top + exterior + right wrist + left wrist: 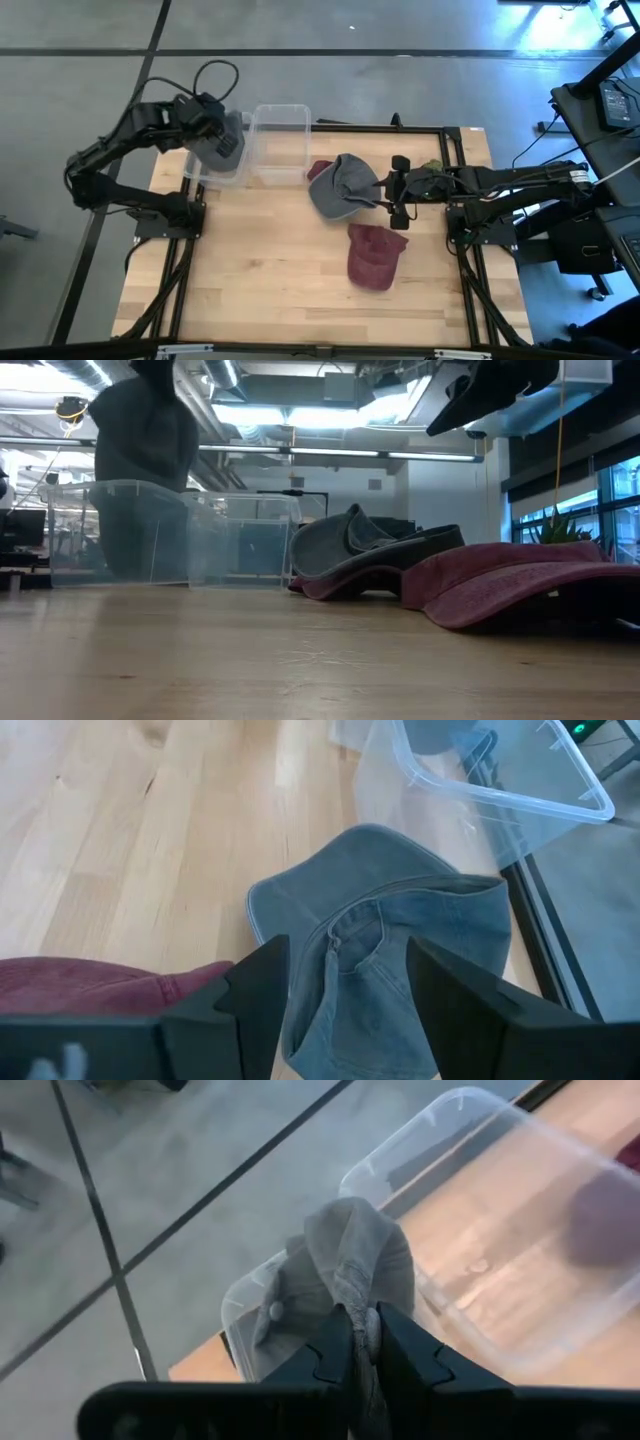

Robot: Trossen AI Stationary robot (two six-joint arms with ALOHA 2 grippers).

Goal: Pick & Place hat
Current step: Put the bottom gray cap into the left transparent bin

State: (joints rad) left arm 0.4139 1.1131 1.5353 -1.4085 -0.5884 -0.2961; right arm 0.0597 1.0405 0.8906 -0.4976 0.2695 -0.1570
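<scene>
A grey hat (228, 143) hangs from my left gripper (362, 1342), which is shut on it over the left clear bin (212, 170); in the low view this hat (145, 440) hangs above the bin (120, 530). A second grey cap (343, 186) lies on the table, partly over a maroon hat (320, 170). My right gripper (345, 1000) is open and hovers above this cap (390, 940), a finger on either side, touching nothing. In the low view it (480, 390) sits well above the hats. Another maroon hat (375, 256) lies nearer the table's near edge. My left gripper pinches a bunched fold of the grey hat's cloth (360, 1305) between its two shut fingers (335, 1350). The hat is lifted clear and hangs slack beyond the fingers, over the left bin's rim (250, 1285).
A second clear bin (281, 143) stands right of the first, at the table's far edge. The nearest strip of the wooden table (260, 280) is bare wood. Black frame rails (470, 260) run along the table's sides.
</scene>
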